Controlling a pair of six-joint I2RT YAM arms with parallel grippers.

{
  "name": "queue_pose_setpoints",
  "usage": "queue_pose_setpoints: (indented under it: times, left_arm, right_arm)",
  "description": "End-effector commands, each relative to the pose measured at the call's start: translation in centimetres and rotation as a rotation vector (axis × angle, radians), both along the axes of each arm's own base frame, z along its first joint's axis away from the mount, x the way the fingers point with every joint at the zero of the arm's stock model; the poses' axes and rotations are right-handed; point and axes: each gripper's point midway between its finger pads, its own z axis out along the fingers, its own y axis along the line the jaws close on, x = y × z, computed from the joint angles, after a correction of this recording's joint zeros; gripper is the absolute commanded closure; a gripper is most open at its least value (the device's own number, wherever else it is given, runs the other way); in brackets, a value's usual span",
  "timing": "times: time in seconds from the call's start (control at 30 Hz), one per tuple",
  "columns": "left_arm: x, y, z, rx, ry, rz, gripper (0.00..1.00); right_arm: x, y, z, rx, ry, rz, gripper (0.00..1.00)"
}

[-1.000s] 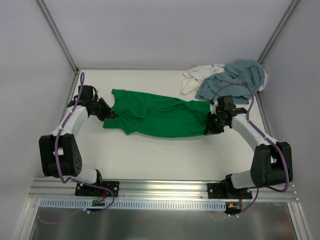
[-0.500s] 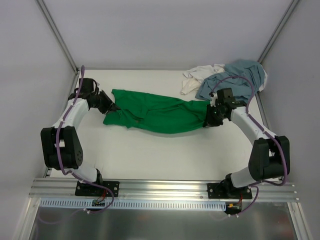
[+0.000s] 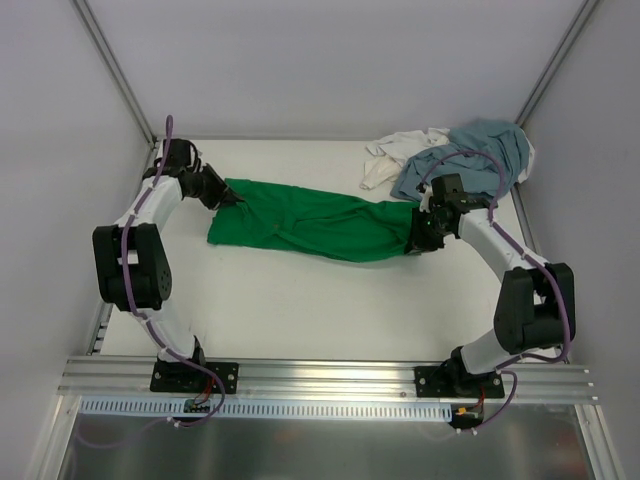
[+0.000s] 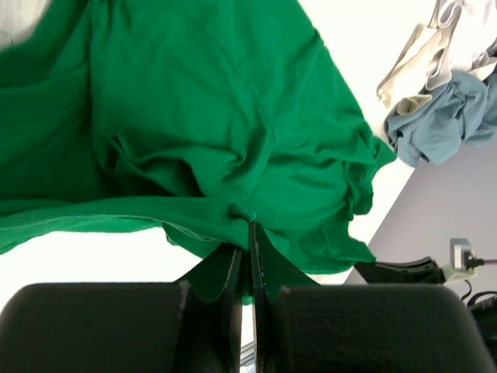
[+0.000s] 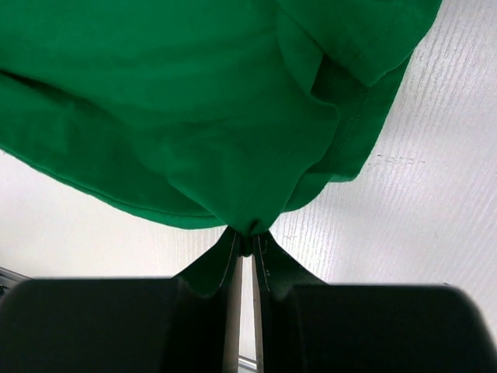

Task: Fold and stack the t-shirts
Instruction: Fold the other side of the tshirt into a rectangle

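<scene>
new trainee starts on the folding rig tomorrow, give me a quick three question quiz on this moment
1. True or false: the left gripper and the right gripper are each shut on an end of the green t-shirt.
2. Where do the grey-blue t-shirt and the white t-shirt lie? A) crumpled at the far right corner of the table B) folded at the near left edge C) beneath the green one
3. Short answer: of those two crumpled shirts, which lies further left in the top view?
Key: 1 true; 2 A; 3 the white t-shirt.
</scene>
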Motion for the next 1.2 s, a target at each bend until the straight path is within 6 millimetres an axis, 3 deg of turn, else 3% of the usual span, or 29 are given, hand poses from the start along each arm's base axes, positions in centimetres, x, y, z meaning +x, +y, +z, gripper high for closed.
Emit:
queue_pose_setpoints:
  times: [0.0,0.33,0.63,0.87,0.9,0.93,0.97,1.17]
  left_arm:
    - [2.3,-0.7,1.2,-0.03,-0.045,-0.002,1.0]
    - [6.3,-1.1,1.6,-0.055,-0.087,0.016,1.0]
    - [8.0,-1.1,3.5,-0.053,-0.13,0.01,1.0]
    - [9.1,-1.1,2.9,-0.062,-0.118,0.015,1.0]
    - [9.2,-1.2,3.2,-0.067,-0.12,0.006,0.92]
    - [9.3,-1.2,2.8,-0.066,-0.106,0.007,0.36]
    - [9.3,-1.2,2.7,-0.06,-0.103,0.006,0.02]
    - [8.9,-1.0,3.0,-0.003,-0.13,-0.012,0.01]
  right_arm:
    - [0.9,-0.1,0.9,0.004,-0.016,-0.022,0.99]
    - [1.4,-0.2,0.6,0.002,-0.005,-0.028,0.99]
    - [2.7,-0.4,1.1,0.003,-0.011,-0.032,0.99]
    - [3.9,-0.4,1.2,0.011,-0.009,-0.037,1.0]
    - [4.0,-0.4,1.1,0.01,-0.007,-0.037,1.0]
    - [4.1,-0.4,1.1,0.013,-0.005,-0.038,1.0]
    - [4.1,-0.4,0.9,0.013,-0.002,-0.041,0.99]
    - [4.2,-0.3,0.5,0.018,0.009,-0.038,1.0]
